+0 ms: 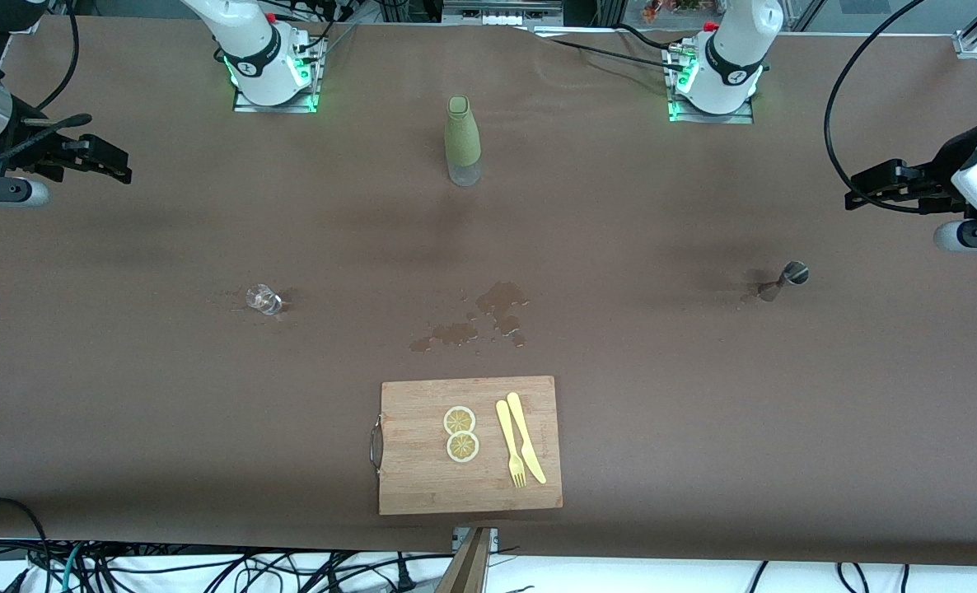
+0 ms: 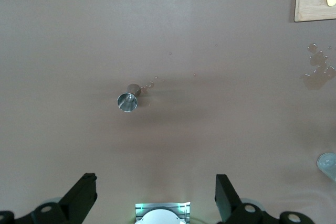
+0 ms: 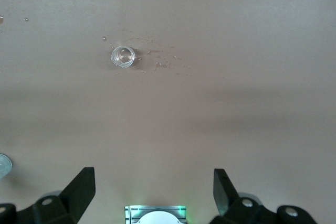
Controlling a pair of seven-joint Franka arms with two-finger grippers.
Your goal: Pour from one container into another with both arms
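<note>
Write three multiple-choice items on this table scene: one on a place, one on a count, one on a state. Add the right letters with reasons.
1. Where do the lemon slices lie?
A. on the cutting board
B. beside the bottle
C. in the small glass

2. How many lemon slices are there?
A. one
B. two
C. four

3. How is the left tool?
A. shut on the metal jigger
B. shut, empty
C. open, empty

Key: 1 A, they rest on the wood beside the fork; 2 B, two rounds show; 3 C, its fingers stand apart above the jigger.

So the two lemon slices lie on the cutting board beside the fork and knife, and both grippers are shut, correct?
Not quite: the left gripper and right gripper are open, as both wrist views show. The lemon slices do lie on the cutting board beside the fork and knife.
</note>
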